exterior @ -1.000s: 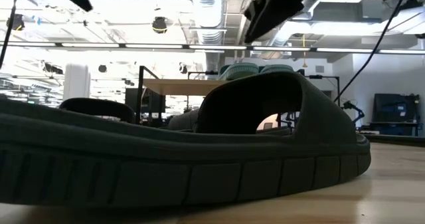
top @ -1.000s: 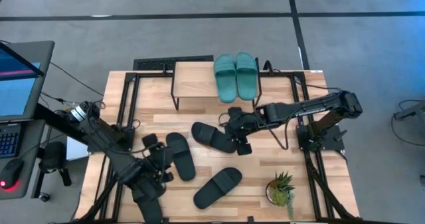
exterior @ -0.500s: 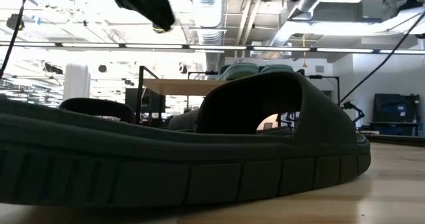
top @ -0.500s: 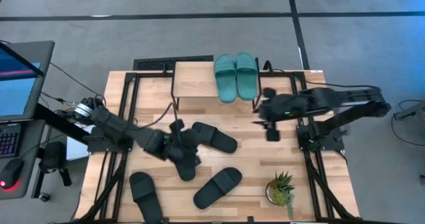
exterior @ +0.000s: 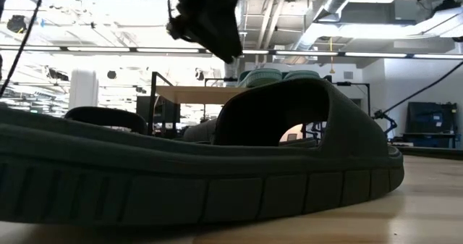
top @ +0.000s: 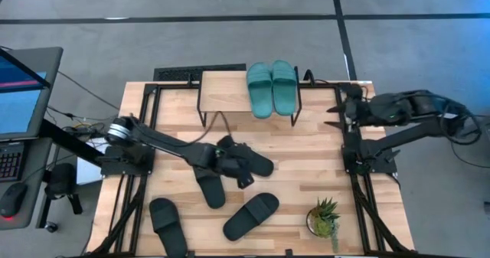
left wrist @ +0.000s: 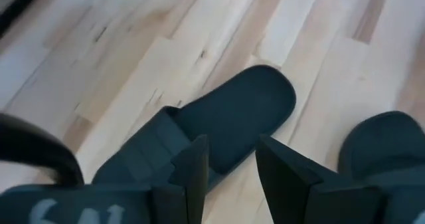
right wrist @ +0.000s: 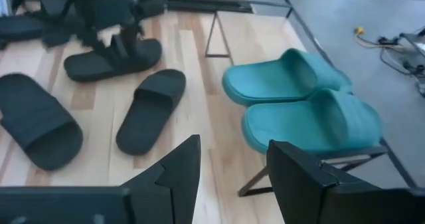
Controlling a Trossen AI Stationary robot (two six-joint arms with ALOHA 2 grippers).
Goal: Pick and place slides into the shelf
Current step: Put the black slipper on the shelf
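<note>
Two teal slides (top: 272, 88) lie side by side on the right part of the shelf (top: 226, 97) at the table's far edge; they also show in the right wrist view (right wrist: 302, 111). Several black slides lie on the tabletop: one mid-table (top: 256, 160), one left of it (top: 208, 187), and two nearer the front (top: 251, 216) (top: 167, 223). My left gripper (top: 239, 166) hangs open above the mid-table slide (left wrist: 226, 127), clear of it. My right gripper (top: 334, 114) stands open, raised at the table's right edge.
A small potted plant (top: 325, 216) stands at the front right. Black frame rails (top: 145, 120) run along both sides of the table. In the low view a black slide (exterior: 202, 164) fills the foreground, with my left gripper (exterior: 217, 38) high above it.
My left gripper has swung from the front left toward the table's middle and now hangs over the mid-table slide, its wrist rolled. My right gripper has left that slide, rising and drawing back to the table's right edge. No slide has moved.
</note>
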